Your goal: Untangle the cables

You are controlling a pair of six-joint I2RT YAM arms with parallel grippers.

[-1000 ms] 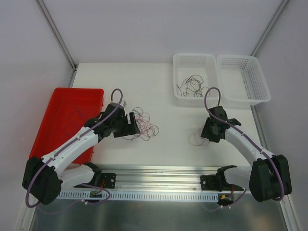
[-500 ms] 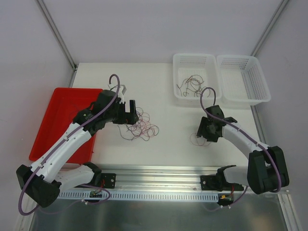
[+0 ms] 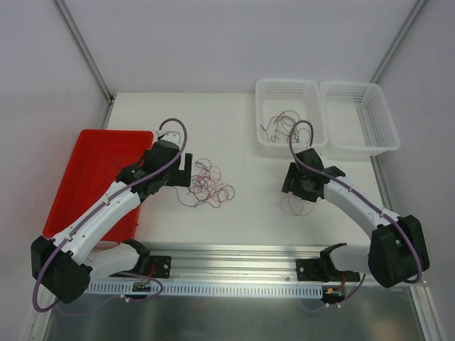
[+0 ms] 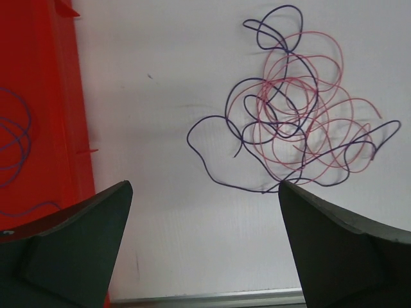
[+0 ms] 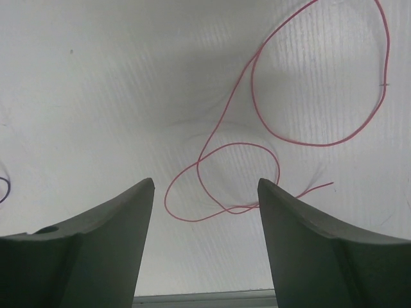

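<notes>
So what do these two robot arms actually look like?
Both match: the left arm and right arm have slim white tube segments linked by chunky black joints. A lilac cable runs along each, looping up near the wrist. Each ends in a black claw, left claw and right claw, with two dark, wedge-shaped fingers.

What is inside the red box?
A thin purple cable curls on the floor of the red box. The left arm covers part of the box, so anything there is hidden.
</notes>
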